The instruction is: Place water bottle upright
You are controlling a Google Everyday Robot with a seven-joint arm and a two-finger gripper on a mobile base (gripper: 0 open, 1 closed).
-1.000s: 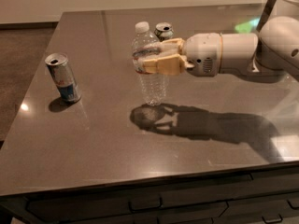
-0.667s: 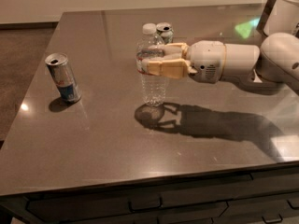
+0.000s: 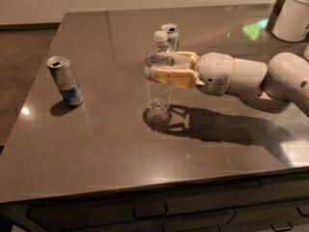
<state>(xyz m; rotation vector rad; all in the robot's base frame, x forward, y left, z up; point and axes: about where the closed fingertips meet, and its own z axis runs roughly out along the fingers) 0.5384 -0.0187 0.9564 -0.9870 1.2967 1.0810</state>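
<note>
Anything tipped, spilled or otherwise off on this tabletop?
Nothing stands out. The clear ribbed plastic water bottle is upright, white cap on, with the gripper opening around its upper body. The silver-blue slim can and the green-white can behind the bottle are upright too. No spill shows on the dark table.

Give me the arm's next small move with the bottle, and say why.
Probably open the end effector a little more and let go. The water bottle stands upright, cap on top, and its base appears to rest on the table. The end effector is opening around the bottle's upper half, so releasing looks like the only step left. Open gently, since a tall bottle may tip.
</note>
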